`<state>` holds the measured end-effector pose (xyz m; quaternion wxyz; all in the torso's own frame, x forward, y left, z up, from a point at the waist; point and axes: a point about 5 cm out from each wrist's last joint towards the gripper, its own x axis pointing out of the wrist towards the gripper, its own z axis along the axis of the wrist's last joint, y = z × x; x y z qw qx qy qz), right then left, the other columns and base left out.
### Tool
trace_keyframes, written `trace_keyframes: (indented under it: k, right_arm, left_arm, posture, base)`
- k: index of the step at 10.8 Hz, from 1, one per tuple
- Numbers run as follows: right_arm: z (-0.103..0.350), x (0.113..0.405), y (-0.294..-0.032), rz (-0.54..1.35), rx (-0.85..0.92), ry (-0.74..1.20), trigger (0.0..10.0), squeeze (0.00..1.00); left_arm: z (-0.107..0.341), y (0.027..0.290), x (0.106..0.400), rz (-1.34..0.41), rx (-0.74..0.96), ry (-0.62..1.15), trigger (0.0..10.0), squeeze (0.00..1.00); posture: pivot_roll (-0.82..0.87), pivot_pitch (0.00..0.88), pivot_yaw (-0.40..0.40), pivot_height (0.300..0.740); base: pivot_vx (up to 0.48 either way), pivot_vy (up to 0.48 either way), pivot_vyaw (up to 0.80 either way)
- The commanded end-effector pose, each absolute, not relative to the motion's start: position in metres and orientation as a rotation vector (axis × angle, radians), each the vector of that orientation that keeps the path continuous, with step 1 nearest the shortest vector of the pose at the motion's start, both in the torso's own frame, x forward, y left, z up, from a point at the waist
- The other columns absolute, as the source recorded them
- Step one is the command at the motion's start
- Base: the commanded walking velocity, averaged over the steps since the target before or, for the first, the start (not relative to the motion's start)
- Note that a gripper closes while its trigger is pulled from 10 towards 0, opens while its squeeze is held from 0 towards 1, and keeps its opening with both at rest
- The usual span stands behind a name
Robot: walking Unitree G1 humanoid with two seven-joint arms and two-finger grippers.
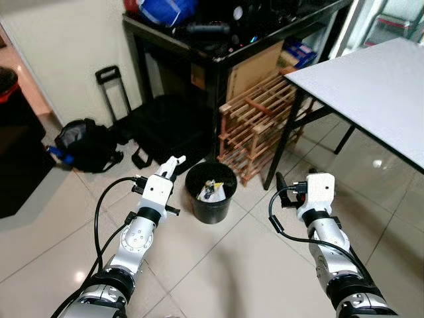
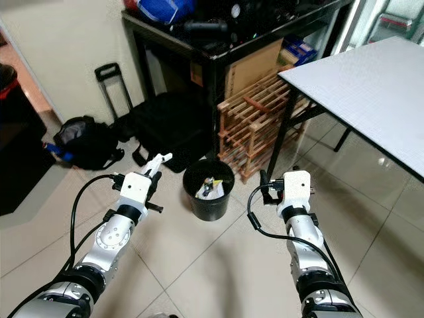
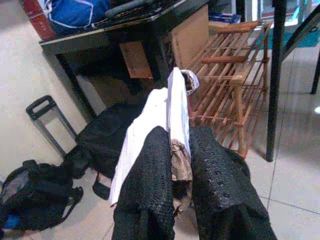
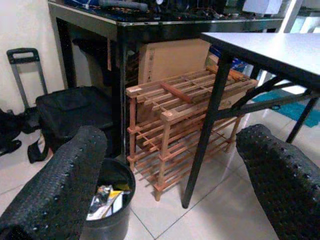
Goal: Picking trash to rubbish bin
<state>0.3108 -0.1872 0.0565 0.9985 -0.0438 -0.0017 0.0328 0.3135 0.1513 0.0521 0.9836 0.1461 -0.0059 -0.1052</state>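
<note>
A black rubbish bin [image 1: 211, 207] stands on the tiled floor between my two arms, with wrappers [image 1: 212, 191] inside it. My left gripper [image 1: 173, 165] hovers just left of the bin's rim, shut on a piece of white paper trash [image 3: 167, 107] with a crumpled brown bit below it. The paper sticks out past the fingertips [image 3: 155, 150]. My right gripper [image 1: 283, 185] is held to the right of the bin, open and with nothing in it. In the right wrist view its fingers [image 4: 65, 175] stand wide apart, with the bin [image 4: 120, 175] low between them.
A wooden slatted rack [image 1: 255, 119] stands just behind the bin, under a cluttered black table [image 1: 218, 46]. A white-topped table [image 1: 377, 86] with black legs is on the right. Black bags [image 1: 83, 142] and a trolley handle [image 1: 109, 83] lie on the left by the wall.
</note>
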Motion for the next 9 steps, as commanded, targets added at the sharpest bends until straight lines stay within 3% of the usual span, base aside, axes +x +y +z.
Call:
trace_keyframes:
  k: [1,9]
  right_arm:
    - [0.0557,0.3119,-0.1863,0.075,-0.093,0.012,10.0,0.0]
    - [0.0536,0.3111,-0.1834,0.091,-0.102,0.024,10.0,0.0]
  left_arm:
    - [0.051,0.1542,0.3137,-0.202,0.296,0.002,10.0,0.0]
    - [0.0499,0.1539,0.3131,-0.202,0.299,0.007,10.0,0.0]
  posture:
    - [-0.03,0.052,0.021,0.74]
    - [-0.03,0.053,0.022,0.74]
  base:
    - [0.394,0.0,0.0]
    - [0.469,0.0,0.0]
